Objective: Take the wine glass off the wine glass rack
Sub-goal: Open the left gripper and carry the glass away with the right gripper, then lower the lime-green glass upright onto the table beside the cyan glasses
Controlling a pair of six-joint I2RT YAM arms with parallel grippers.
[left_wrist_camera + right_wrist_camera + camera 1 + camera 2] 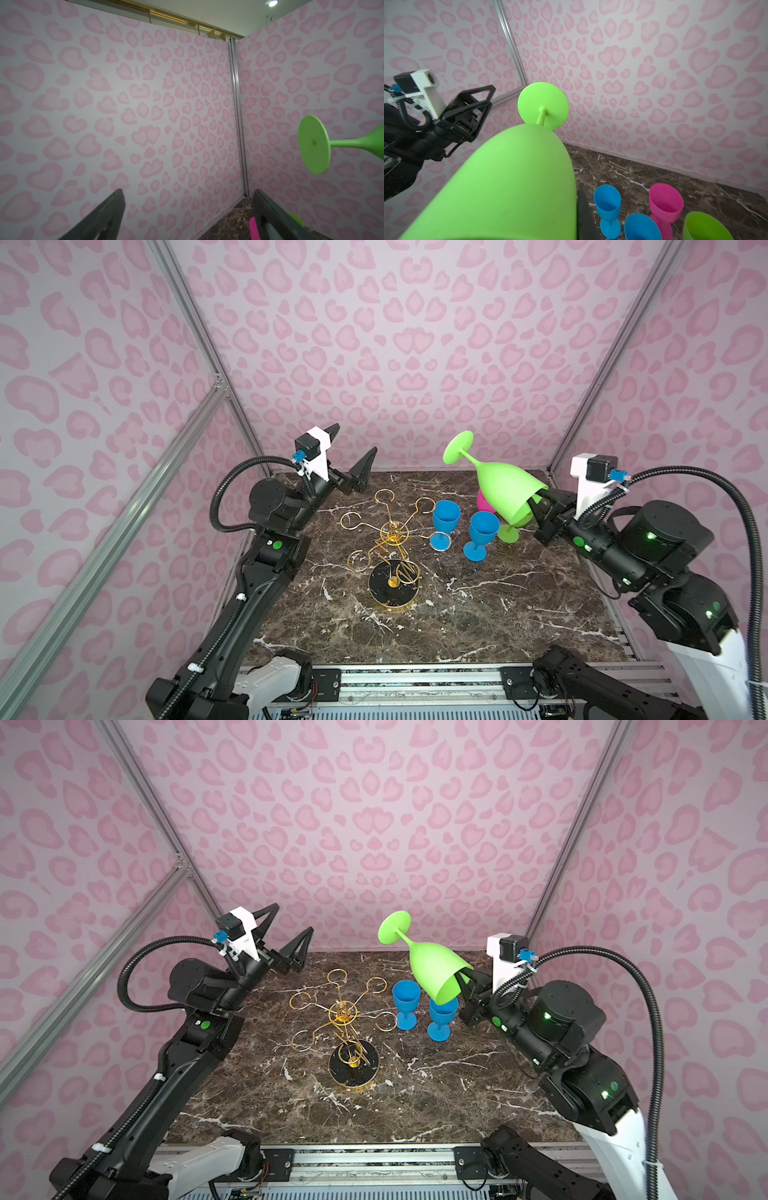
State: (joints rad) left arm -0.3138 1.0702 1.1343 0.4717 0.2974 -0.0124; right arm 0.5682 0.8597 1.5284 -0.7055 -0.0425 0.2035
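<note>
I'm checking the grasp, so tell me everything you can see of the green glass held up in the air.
The green glass is bright green, opaque and matte, like plastic: flat round foot, thin stem, deep bowl. It hangs in the air, tilted, foot up toward the back wall, mouth down toward the right gripper, which is shut on the bowl's rim. Nothing else touches it; it is clear of the rack.

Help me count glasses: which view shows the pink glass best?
Right wrist view: the pink glass stands upright, bowl clear. A top view shows a sliver behind the tilted green glass; left wrist, only a pink edge.
</note>
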